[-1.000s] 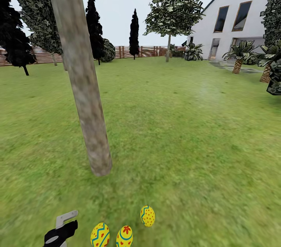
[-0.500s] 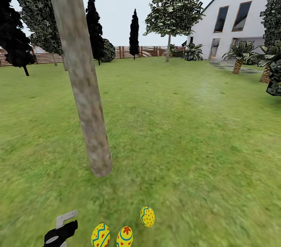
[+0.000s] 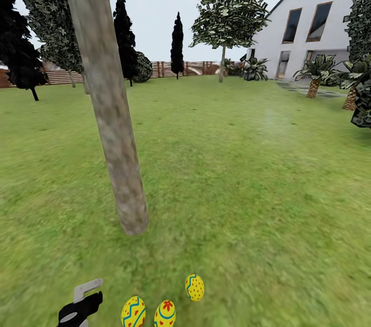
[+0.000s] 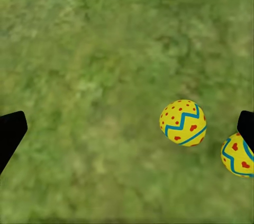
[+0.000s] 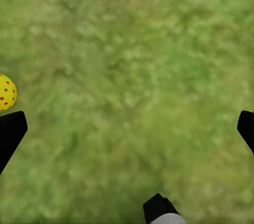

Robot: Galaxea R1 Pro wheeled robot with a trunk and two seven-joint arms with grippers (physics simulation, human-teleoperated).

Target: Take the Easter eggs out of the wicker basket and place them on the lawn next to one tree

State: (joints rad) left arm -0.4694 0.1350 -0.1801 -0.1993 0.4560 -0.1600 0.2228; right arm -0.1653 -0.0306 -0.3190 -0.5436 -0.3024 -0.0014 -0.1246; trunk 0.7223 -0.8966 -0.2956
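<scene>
I see all three Easter eggs (image 3: pixel 166 312) on the lawn (image 3: pixel 247 172) near the tree (image 3: pixel 111 126). Left gripper (image 4: pixel 127 128) and right gripper (image 5: pixel 127 128) both spread wide, empty.

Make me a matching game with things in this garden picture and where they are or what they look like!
Things:
1. Easter eggs
2. tree
3. house
4. left gripper

Descriptions:
A. white, with a pointed roof, far across the lawn
B. open, hanging over the grass
C. yellow with blue zigzags and red marks, lying on the grass
D. thick grey-brown trunk, standing just past the eggs

Pairs: 1-C, 2-D, 3-A, 4-B
</scene>
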